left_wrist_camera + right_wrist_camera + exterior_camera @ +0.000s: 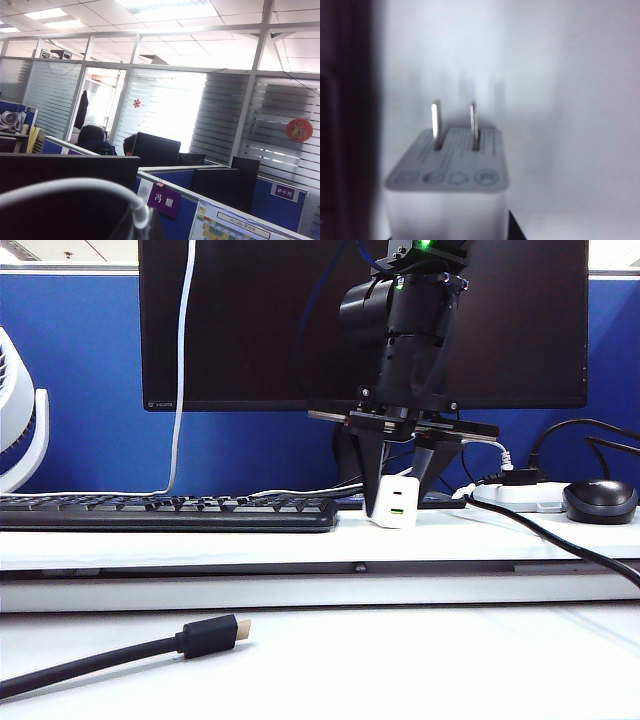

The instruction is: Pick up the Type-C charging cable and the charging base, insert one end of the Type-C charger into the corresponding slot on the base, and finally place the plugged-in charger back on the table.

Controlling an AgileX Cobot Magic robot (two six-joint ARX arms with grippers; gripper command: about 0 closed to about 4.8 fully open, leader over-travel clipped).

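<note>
On shelf step: one charging base (396, 502)
Right fingers (370, 465): astride it, grip unclear
Left fingers: together, out of sight
Counter (450, 660): white; blue-partitioned office

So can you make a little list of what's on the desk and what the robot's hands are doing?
charger: small white boxy charging base with a green port, on the raised white shelf, prongs to the back
right tool: straddling the charger, one finger each side; grip not clear
left tool: not seen; its camera faces the office
thin white cable: hangs before the black monitor
thick black cable: gold-tipped, on the lower table
also: black keyboard, black mouse, white power strip
</note>
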